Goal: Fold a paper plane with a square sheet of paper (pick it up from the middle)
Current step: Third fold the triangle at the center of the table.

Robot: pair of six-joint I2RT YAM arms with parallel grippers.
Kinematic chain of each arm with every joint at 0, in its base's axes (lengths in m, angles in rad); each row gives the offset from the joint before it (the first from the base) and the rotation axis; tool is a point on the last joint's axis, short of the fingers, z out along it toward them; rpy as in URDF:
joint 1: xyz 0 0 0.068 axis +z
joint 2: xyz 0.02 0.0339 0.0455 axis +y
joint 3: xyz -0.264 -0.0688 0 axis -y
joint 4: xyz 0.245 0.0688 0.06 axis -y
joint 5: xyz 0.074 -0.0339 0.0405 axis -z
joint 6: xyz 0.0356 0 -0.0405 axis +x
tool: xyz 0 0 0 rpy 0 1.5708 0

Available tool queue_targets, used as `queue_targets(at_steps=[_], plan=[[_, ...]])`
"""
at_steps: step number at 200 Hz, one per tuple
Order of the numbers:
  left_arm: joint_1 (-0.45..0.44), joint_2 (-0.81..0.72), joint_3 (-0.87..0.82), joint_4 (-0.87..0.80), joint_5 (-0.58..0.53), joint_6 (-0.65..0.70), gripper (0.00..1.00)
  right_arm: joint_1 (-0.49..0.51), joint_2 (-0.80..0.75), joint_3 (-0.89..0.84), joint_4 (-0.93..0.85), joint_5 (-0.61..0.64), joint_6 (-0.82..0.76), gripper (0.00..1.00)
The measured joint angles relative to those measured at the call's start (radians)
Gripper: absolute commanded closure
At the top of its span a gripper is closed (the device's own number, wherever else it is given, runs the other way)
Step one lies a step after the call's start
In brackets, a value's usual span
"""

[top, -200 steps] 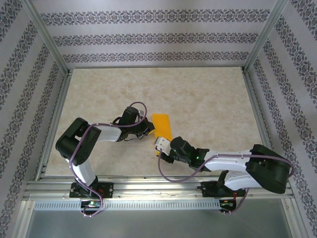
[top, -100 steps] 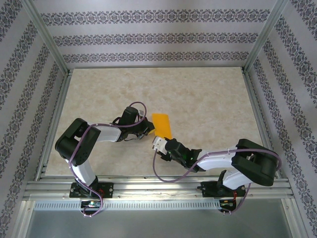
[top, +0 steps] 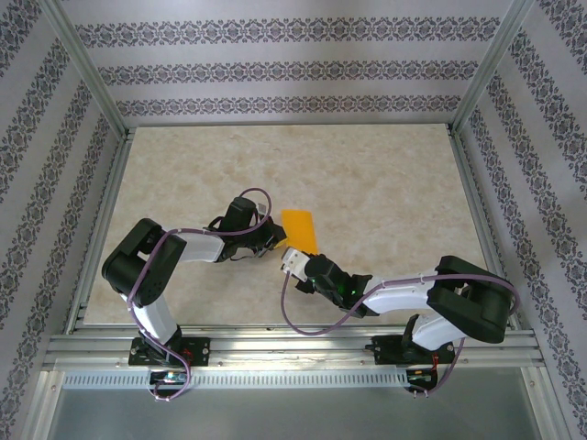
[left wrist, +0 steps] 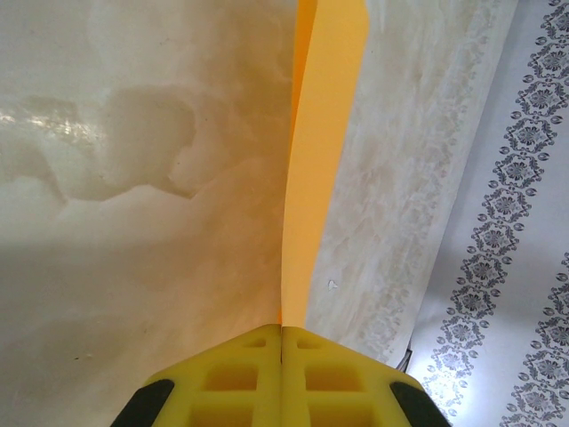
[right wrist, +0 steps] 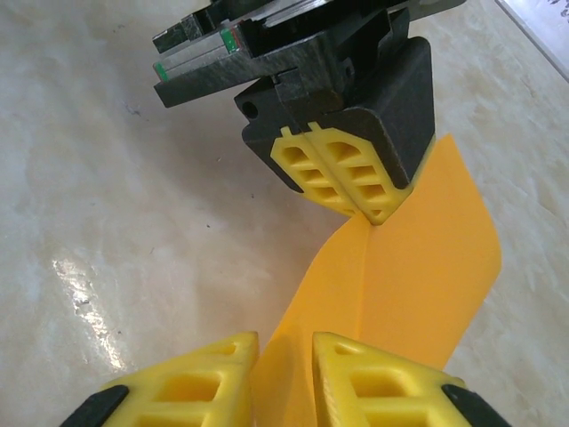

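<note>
The square sheet of paper (top: 301, 229) is bright orange and bent along a lengthwise crease, lying mid-table. My left gripper (top: 278, 240) is shut on the sheet's left edge. In the left wrist view the sheet (left wrist: 320, 178) rises edge-on from the closed left gripper (left wrist: 282, 329). My right gripper (top: 293, 259) is at the sheet's near end. In the right wrist view the sheet (right wrist: 418, 285) runs down into the narrow gap of the right gripper (right wrist: 284, 342), whose fingers still stand apart. The left gripper (right wrist: 372, 216) pinches the crease just ahead. The paper plane is not folded yet.
The marbled beige table (top: 385, 183) spreads wide behind and to the right of the sheet. Metal frame rails (top: 275, 344) run along the near edge and the sides. Patterned walls (top: 293, 69) close in the workspace.
The right gripper has moved forward to the sheet's near end, and its jaws have narrowed around the paper. The left gripper and the sheet have stayed put.
</note>
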Motion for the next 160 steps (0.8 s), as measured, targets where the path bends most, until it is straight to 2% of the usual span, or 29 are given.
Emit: queue_targets(at_steps=[50,89,97,106,130,145,160], plan=[[0.000,0.000,0.000,0.003,0.000,-0.003,1.00,0.000,0.000,0.000,0.003,0.000,0.019,1.00],[0.000,0.000,-0.006,0.005,0.000,-0.004,0.98,0.000,0.000,0.000,0.004,0.000,0.027,1.00],[0.000,0.000,-0.008,0.006,0.000,-0.004,0.94,0.000,0.000,0.000,0.006,0.000,0.027,1.00],[0.000,-0.001,-0.009,0.006,0.000,-0.004,0.84,0.000,0.000,0.000,0.008,0.000,0.027,1.00],[0.001,-0.021,-0.010,-0.013,-0.013,0.008,0.71,-0.005,0.000,-0.004,0.014,-0.023,0.044,1.00],[0.002,-0.065,-0.006,-0.084,-0.042,0.048,0.60,-0.028,-0.005,-0.005,0.010,-0.082,0.083,1.00],[0.003,-0.124,0.019,-0.200,-0.082,0.100,0.56,-0.065,-0.017,-0.005,0.006,-0.163,0.138,1.00]])
